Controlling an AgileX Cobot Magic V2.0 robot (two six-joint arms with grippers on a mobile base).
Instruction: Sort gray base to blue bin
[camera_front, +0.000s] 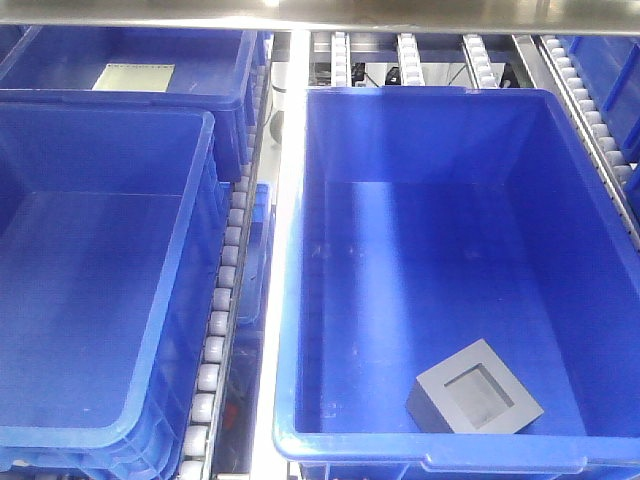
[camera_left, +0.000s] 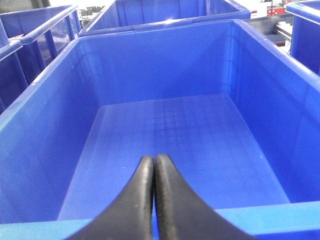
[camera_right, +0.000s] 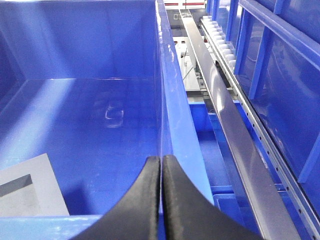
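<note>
Currently the gray base (camera_front: 474, 402) lies on the floor of the right-hand blue bin (camera_front: 300, 300), near its front wall and toward the right, recessed face turned up, sitting skewed to the walls. A corner of it also shows at lower left of the right wrist view (camera_right: 30, 190). Left end effector (camera_left: 154, 165) is closed on nothing, fingers pressed together, poised at the near rim of an empty bin (camera_left: 40, 140). Right end effector (camera_right: 161, 167) is likewise closed and empty, above the right wall of the bin holding the block. Judgement: either the block already sits in its target and the sort is complete, or this bin is the source and pickup is not begun; cannot tell which. If a pickup, the next move calls for the right end effector to open, shift left and descend over the block, aligned to its skew.
</note>
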